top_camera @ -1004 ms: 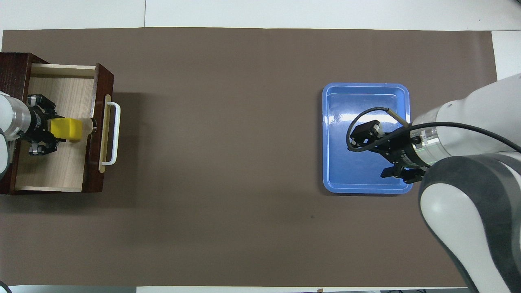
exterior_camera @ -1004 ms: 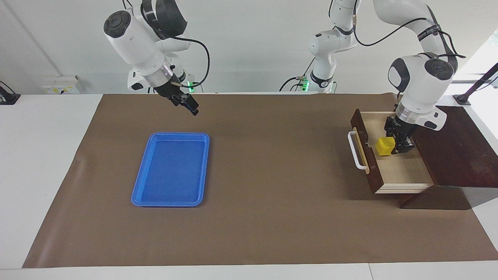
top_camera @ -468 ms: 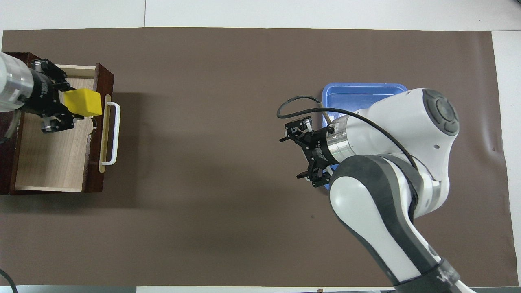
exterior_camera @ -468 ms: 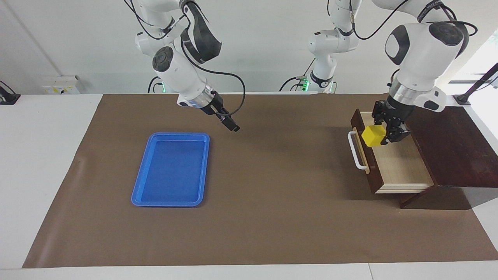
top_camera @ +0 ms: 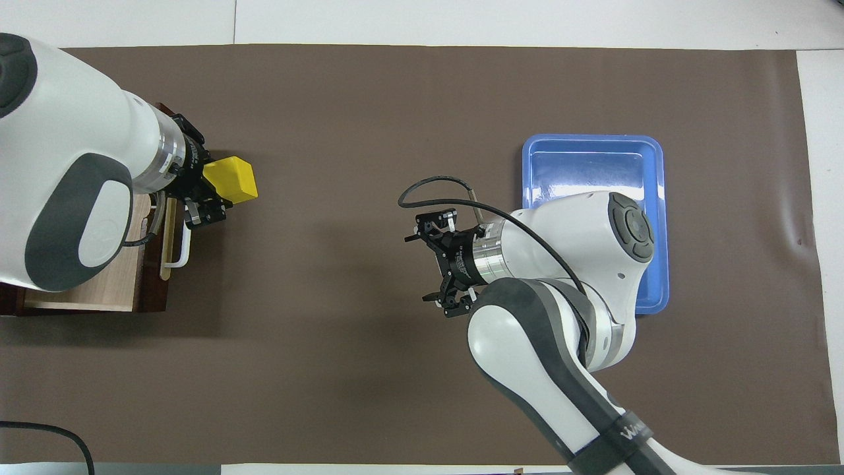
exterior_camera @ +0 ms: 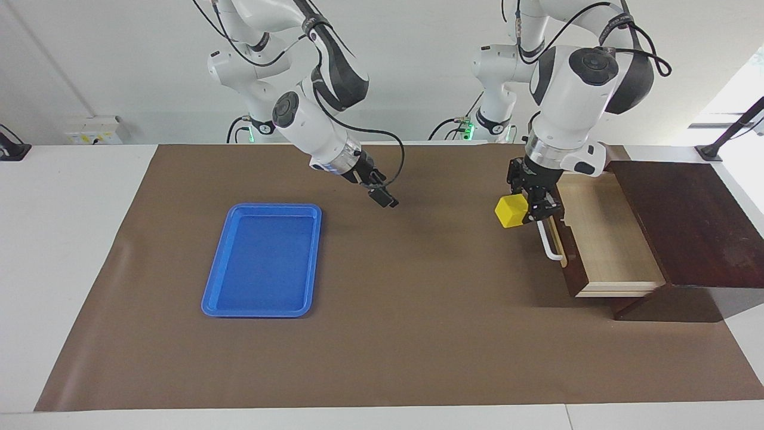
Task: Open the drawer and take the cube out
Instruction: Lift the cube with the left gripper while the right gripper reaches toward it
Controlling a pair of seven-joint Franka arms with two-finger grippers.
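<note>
The drawer (exterior_camera: 572,263) stands pulled out of its dark wooden box (exterior_camera: 686,221) at the left arm's end of the table, its pale interior bare. My left gripper (exterior_camera: 524,209) is shut on the yellow cube (exterior_camera: 510,212), which hangs in the air over the brown mat just in front of the drawer's white handle (exterior_camera: 549,245). From overhead the cube (top_camera: 229,180) juts out past the left gripper (top_camera: 212,192), and the left arm covers most of the drawer (top_camera: 150,290). My right gripper (top_camera: 426,267) hangs open over the middle of the mat, holding nothing.
A flat blue tray (exterior_camera: 262,260) lies on the mat toward the right arm's end; in the overhead view the right arm covers part of the tray (top_camera: 593,165). The brown mat (exterior_camera: 418,334) covers most of the table.
The left gripper lifted the cube out of the drawer and carried it over the drawer front. The right gripper swung from over the tray to over the middle of the mat.
</note>
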